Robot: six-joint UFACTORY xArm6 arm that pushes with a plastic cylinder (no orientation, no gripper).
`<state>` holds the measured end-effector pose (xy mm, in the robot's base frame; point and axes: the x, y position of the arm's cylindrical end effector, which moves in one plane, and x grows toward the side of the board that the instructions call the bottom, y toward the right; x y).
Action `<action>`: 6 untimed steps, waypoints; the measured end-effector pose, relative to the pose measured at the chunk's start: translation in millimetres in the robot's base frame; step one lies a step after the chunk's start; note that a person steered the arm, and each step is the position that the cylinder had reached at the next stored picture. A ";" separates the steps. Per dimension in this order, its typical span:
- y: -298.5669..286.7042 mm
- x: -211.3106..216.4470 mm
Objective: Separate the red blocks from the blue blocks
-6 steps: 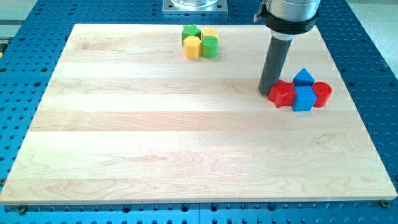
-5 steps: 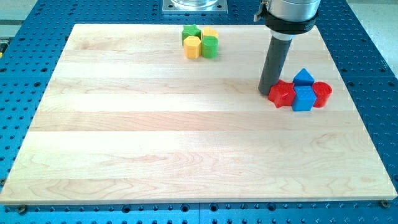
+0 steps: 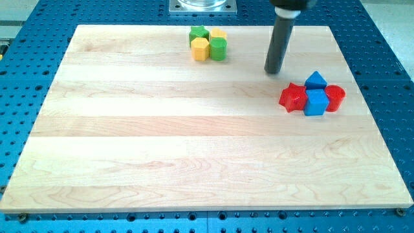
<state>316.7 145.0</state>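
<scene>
A tight cluster sits at the view's right: a red star-shaped block [image 3: 293, 98] on the left, a blue cube [image 3: 316, 102] in the middle front, a blue triangular block [image 3: 315, 80] behind it, and a red cylinder [image 3: 335, 97] on the right. All four touch or nearly touch. My tip [image 3: 273, 70] rests on the board up and to the left of the red star block, apart from it by a small gap.
Near the view's top centre stands a second cluster: a green block [image 3: 198, 33], a yellow block [image 3: 218, 33], a yellow hexagonal block [image 3: 200, 48] and a green cylinder [image 3: 218, 48]. The wooden board [image 3: 194, 129] lies on a blue perforated table.
My tip has moved toward the view's top and slightly left, away from the red star block that it stood against. The blocks have not visibly moved.
</scene>
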 end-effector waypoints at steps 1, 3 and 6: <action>94.4 1.0; 193.4 95.1; 52.7 109.3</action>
<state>426.1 197.7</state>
